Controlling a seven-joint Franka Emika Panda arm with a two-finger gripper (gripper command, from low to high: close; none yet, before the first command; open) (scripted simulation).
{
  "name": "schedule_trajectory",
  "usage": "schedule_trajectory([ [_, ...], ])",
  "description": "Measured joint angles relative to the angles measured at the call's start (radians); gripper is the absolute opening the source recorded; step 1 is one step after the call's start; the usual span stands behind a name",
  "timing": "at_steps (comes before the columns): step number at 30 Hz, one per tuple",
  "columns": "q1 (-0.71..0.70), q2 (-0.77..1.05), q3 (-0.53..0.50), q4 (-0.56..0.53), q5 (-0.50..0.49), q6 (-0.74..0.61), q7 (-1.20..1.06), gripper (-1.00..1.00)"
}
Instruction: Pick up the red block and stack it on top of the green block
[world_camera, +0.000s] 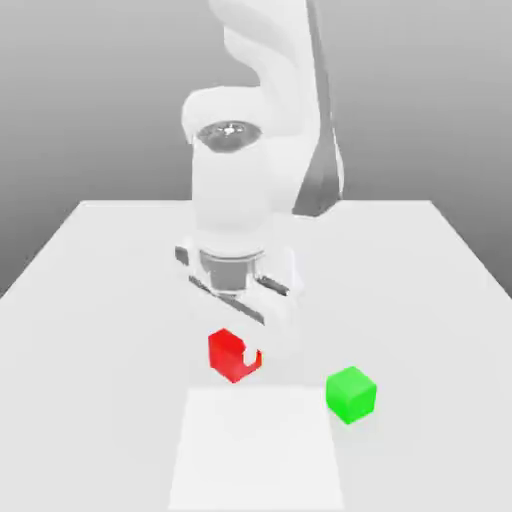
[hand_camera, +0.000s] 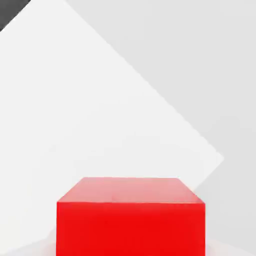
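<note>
White worktop (world_camera: 110, 270), grey room behind; one arm, two blocks.
One red block (world_camera: 234, 355), one green block (world_camera: 351, 393), well apart, green toward the exterior view's right. Red block sits between the jaws (world_camera: 243, 345) at their tips; they are clenched on it.

Red block (world_camera: 232, 356) is held up off the bench (world_camera: 100, 260), directly beneath the pincer (world_camera: 243, 335). Green block (world_camera: 351, 393) lies on the bench toward the exterior view's right of it, slightly nearer the camera, the two apart.
</note>
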Motion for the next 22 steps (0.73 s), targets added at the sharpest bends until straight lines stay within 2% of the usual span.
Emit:
schedule_trajectory([
  [11,0.263,-0.062,0.098,0.033,0.042,-0.096,-0.409,-1.00],
  [15,0.264,0.037,0.114,0.041,-0.004,-0.006,-0.408,-1.00],
  [19,0.258,0.174,0.099,0.045,-0.092,0.124,-0.348,-1.00],
  [20,0.258,0.193,0.096,0.046,-0.106,0.141,-0.339,1.00],
  [22,0.258,0.193,0.096,0.046,-0.106,0.142,-0.339,1.00],
])
